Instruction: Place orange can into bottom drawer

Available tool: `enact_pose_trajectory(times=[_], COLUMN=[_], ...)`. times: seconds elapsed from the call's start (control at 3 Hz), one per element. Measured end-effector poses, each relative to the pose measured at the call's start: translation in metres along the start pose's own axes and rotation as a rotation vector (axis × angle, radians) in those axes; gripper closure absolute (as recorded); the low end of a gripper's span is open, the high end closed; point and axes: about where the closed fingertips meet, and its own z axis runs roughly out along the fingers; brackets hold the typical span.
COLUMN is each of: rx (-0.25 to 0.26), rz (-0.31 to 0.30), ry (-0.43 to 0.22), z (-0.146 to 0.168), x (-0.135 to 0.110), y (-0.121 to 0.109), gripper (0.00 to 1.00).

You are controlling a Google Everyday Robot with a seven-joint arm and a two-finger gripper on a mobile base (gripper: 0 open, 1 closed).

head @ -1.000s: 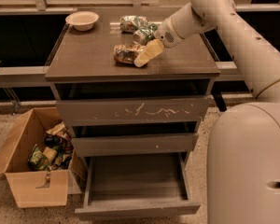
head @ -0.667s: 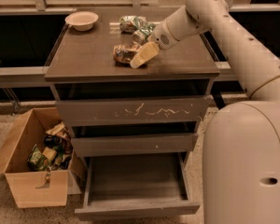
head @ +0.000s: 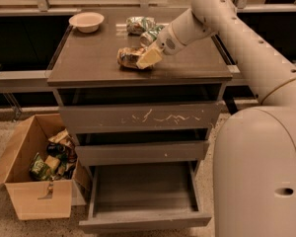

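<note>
The orange can (head: 128,57) lies on its side on top of the cabinet, near the middle of its front edge. My gripper (head: 149,58) reaches in from the right and sits against the can's right end, low over the cabinet top (head: 89,58). The bottom drawer (head: 143,194) is pulled out and nothing shows inside it. The scratched top drawer (head: 138,116) and the middle drawer (head: 140,152) are pushed in.
A green-and-white can (head: 139,23) and a green can (head: 151,35) lie at the back of the top, behind my gripper. A pale bowl (head: 86,21) stands at the back left. An open cardboard box (head: 37,181) of packets sits on the floor to the left.
My arm has swung left and down, bringing the gripper closer onto the right end of the orange can. The can has shifted slightly left; the drawers have not moved.
</note>
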Motion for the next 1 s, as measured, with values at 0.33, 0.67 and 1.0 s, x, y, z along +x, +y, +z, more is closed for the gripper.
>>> enact_pose_trajectory(times=[0.33, 0.67, 1.0], rx=[0.004, -0.006, -0.118], rz=[-0.046, -0.083, -0.037], ry=[-0.051, -0.093, -0.118], z=[-0.024, -0.061, -0.051], x=[-0.010, -0.011, 0.008], y=[0.017, 0.063, 0.120], gripper=[0.83, 1.00, 1.00])
